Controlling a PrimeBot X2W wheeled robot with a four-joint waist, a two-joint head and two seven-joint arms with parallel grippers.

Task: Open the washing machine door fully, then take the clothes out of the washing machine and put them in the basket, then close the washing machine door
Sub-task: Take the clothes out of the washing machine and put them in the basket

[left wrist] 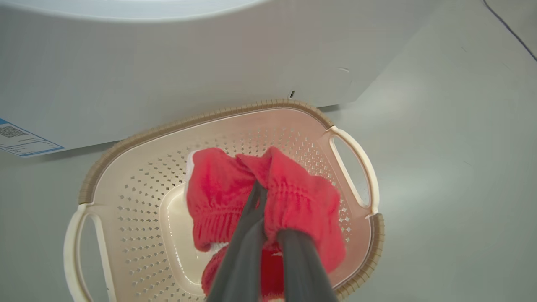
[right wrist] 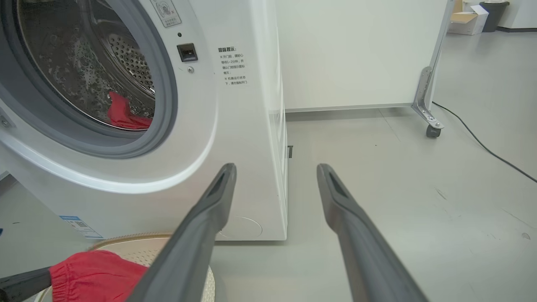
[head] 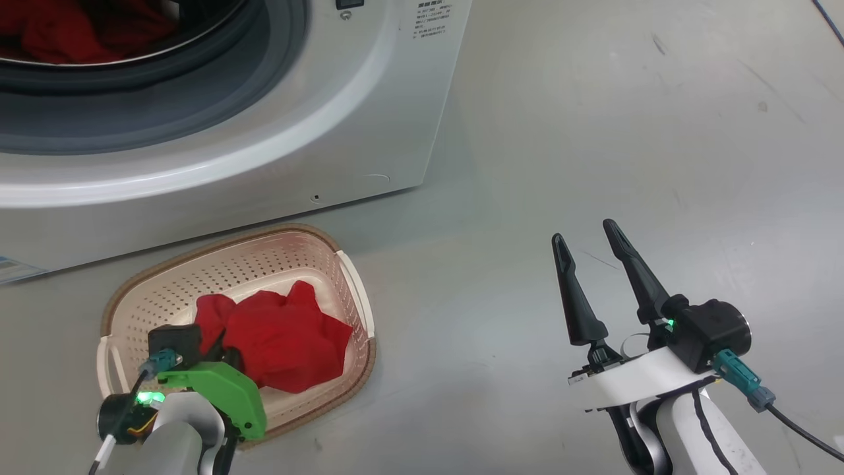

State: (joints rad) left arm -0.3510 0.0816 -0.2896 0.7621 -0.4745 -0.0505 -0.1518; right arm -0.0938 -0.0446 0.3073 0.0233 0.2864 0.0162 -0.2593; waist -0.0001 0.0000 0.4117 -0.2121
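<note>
With the left gripper [left wrist: 259,191] clamped on the red garment [left wrist: 302,201] over the basket [left wrist: 235,112] and the right gripper [head: 583,231] wide and empty, the garment may snag on release.

Washing machine [head: 369,132]: the front panel is finished in smooth, glossy white. The door ring [head: 198,99] is formed of matt grey rubber; the drum [right wrist: 126,54] is made of perforated, shiny steel. Clothes [left wrist: 293,197]: soft red cloth, gathered into fine ribs. Basket [left wrist: 138,201]: smooth cream plastic, pierced throughout, with its rim [left wrist: 188,120] moulded in a brown woven texture. Floor [head: 626,132]: smooth grey, lightly scuffed.
</note>
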